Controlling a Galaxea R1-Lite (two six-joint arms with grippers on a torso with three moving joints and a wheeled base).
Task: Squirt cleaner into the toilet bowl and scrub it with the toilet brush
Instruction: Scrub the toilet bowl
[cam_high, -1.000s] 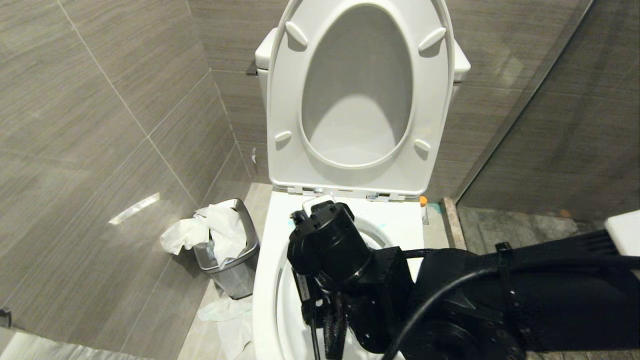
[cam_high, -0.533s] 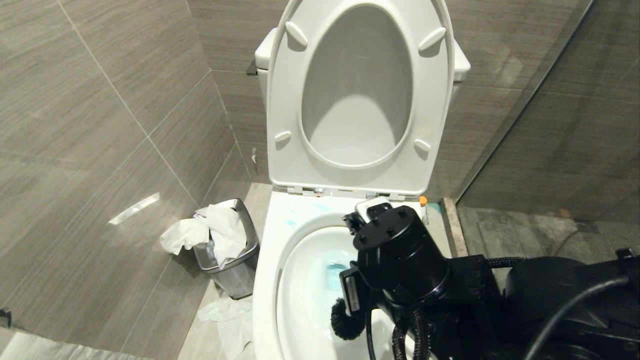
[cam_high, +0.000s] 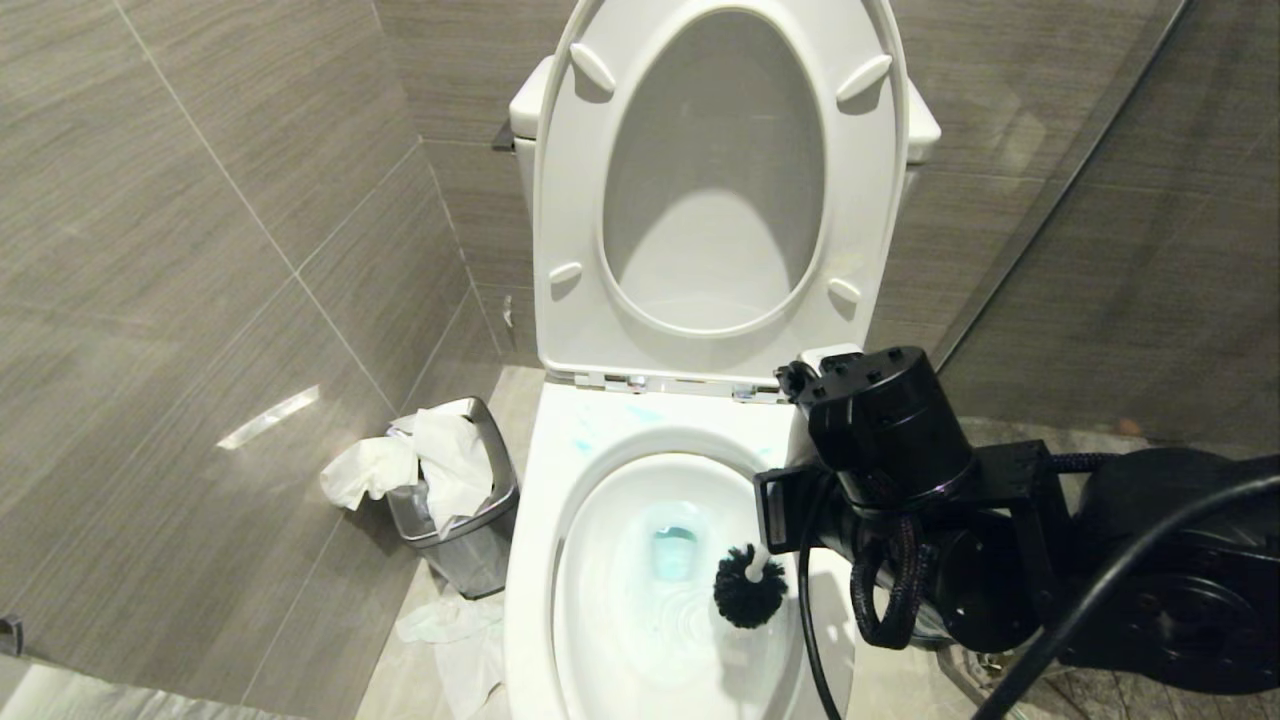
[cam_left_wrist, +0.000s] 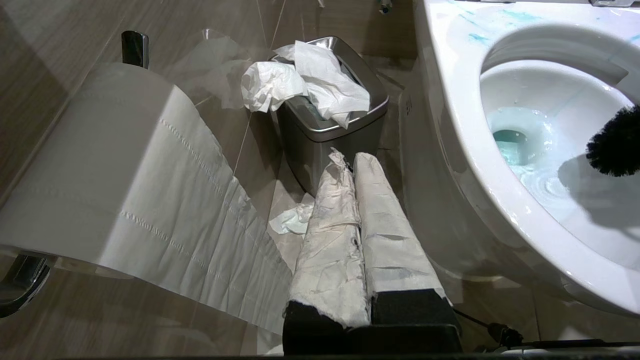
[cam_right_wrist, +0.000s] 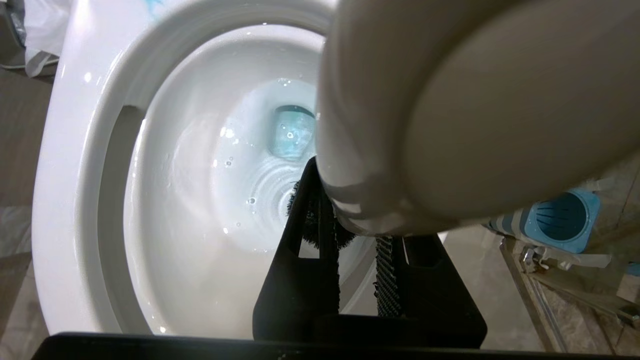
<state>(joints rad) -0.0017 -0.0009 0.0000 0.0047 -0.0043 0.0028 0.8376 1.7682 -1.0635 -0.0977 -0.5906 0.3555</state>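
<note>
Head view shows the scrubbing step in hand: the right gripper (cam_high: 790, 520) has its fingers clamped on the handle of the toilet brush (cam_high: 749, 598), whose black bristle head hangs inside the toilet bowl (cam_high: 540, 560) at about four o'clock of the drain, near the right wall, whether touching I cannot tell. The cleaner (cam_high: 676, 553) already lies there — tinted water at the drain and pale blue smears on the rim at eleven o'clock. The next move, I judge, calls for pressing the bristles to the ceramic and sweeping round the wall without flicking water over the rim. The left gripper (cam_left_wrist: 356, 165) is parked beside the bowl, its wrapped fingers together and holding nothing. Counted — one bowl, one brush, one steel bin (cam_high: 470, 540), one paper roll (cam_left_wrist: 100, 165), one blue brush holder (cam_right_wrist: 560, 220).
</note>
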